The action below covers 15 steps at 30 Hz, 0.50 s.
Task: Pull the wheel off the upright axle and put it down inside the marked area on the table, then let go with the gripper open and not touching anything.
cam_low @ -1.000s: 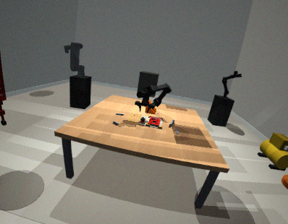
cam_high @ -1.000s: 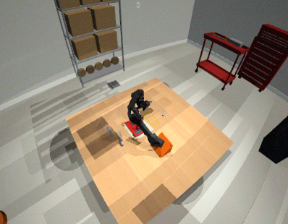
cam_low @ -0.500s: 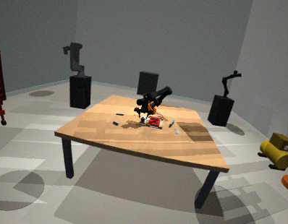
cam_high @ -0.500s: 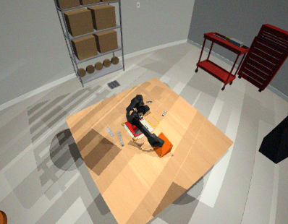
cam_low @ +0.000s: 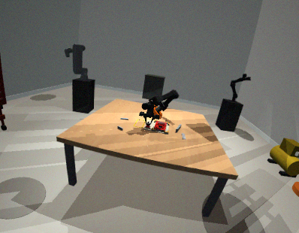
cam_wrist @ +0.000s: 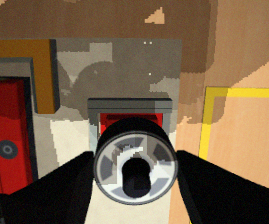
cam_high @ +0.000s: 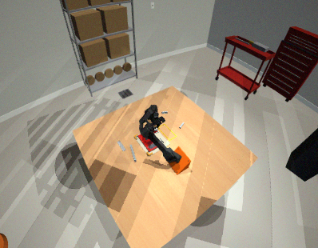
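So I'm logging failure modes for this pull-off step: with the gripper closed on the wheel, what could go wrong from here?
1. The gripper is shut on the wheel, which still sits on the axle. A tilted pull could bind it there.
2. The fingers meet only the wheel's curved rim, so it may slip out as it lifts.
3. The yellow marked area lies close beside the red fixture, so a careless move could clip the fixture or land on the line.

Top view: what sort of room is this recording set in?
Probably a workshop or storeroom: a metal shelf rack stacked with cardboard boxes, a red tool chest beside a red cart, and a wooden table at centre.
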### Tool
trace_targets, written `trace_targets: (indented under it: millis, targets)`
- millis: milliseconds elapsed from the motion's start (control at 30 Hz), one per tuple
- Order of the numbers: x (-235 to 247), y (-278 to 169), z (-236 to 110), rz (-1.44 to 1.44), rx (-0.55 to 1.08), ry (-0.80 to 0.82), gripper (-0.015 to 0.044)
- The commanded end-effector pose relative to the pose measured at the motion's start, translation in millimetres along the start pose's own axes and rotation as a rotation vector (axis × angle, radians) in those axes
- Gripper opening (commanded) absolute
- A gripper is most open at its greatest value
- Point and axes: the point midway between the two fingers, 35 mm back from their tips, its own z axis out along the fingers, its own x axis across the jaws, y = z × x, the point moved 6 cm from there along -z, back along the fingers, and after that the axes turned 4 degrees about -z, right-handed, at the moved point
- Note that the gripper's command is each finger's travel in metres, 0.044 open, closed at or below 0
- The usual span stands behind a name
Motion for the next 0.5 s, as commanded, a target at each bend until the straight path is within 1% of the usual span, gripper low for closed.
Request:
trace_targets:
  millis: [0, 67, 100, 467]
  targets:
    - [0.2, 0.2, -0.4, -0.001, 0.001, 0.000, 0.0063]
    - [0.2, 0.2, -0.9, -0.001, 0.001, 0.000, 0.0010]
    - [0.2, 0.2, -1.2, -0.001, 0.001, 0.000, 0.0000]
    - [0.0, 0.4, -4.8, -0.001, 0.001, 0.000, 0.0000]
